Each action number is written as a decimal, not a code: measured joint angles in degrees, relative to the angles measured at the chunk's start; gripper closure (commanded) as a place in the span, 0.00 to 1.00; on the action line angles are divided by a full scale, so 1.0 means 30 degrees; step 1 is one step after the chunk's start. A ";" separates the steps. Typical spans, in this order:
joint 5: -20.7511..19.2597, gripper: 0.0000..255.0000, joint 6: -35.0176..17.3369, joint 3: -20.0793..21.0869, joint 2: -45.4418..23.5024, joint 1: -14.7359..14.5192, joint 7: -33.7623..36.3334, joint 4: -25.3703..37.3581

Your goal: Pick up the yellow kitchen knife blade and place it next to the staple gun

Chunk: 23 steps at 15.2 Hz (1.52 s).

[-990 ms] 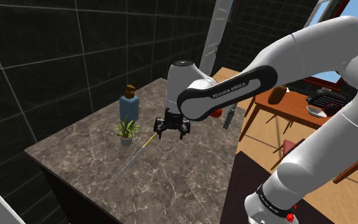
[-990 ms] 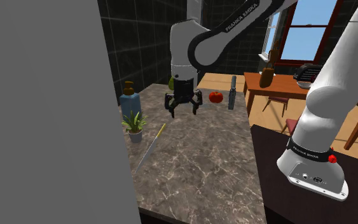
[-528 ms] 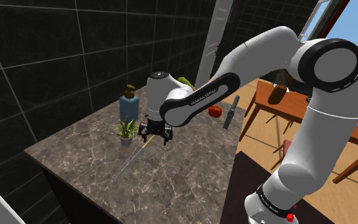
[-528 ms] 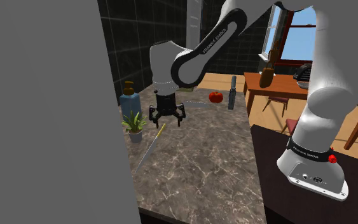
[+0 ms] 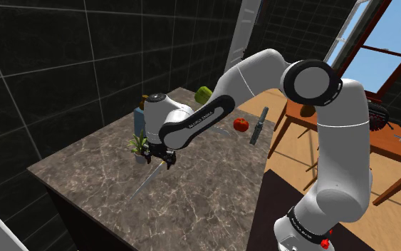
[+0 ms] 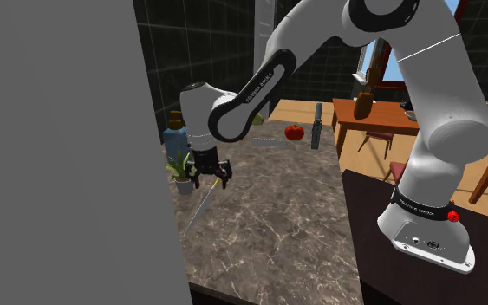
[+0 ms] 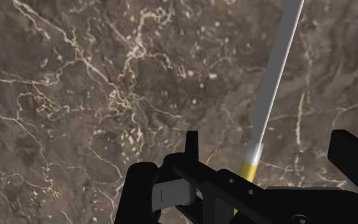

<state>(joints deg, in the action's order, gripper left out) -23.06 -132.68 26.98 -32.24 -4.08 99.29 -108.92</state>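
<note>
The knife lies flat on the brown marble countertop (image 5: 199, 207), a long grey blade (image 5: 144, 183) with a short yellow handle (image 7: 250, 170). In the second exterior view the knife (image 6: 198, 210) runs out from under the hand. My gripper (image 5: 160, 158) hangs low over the handle end, next to a small potted plant (image 5: 139, 145). In the wrist view the gripper (image 7: 269, 153) is open, and the handle lies between its fingers (image 7: 191, 144) without touching them. The dark staple gun (image 5: 258, 126) stands upright near the countertop's far corner, well away from the gripper (image 6: 209, 179).
A red tomato (image 5: 241, 124) and a green object (image 5: 204, 93) sit near the staple gun (image 6: 317, 126). A blue bottle (image 6: 175, 137) stands behind the plant (image 6: 182, 170). A grey wall (image 6: 60, 156) covers the second exterior view's left. Wooden table (image 5: 348, 132) beyond the counter.
The arm has swung toward the shoulder view's left and lowered, bringing the open gripper from mid-counter to just above the knife's handle end. The knife has not moved.
</note>
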 measured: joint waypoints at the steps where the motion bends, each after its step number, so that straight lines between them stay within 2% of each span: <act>1: -0.0096 0.00 -0.0088 -0.0091 -0.0200 -0.0102 0.0147 0.0096; 7: -0.0742 0.00 -0.1108 -0.0624 -0.1223 -0.0400 0.0604 0.0035; 13: -0.0805 0.00 -0.1186 -0.0680 -0.1352 -0.0442 0.0638 0.0091; 14: -0.0805 1.00 -0.1186 -0.0680 -0.1352 -0.0442 0.0638 0.0091; 23: -0.0805 1.00 -0.1186 -0.0680 -0.1352 -0.0442 0.0638 0.0090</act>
<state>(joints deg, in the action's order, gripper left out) -25.48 -136.24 24.94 -36.29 -5.40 101.20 -108.65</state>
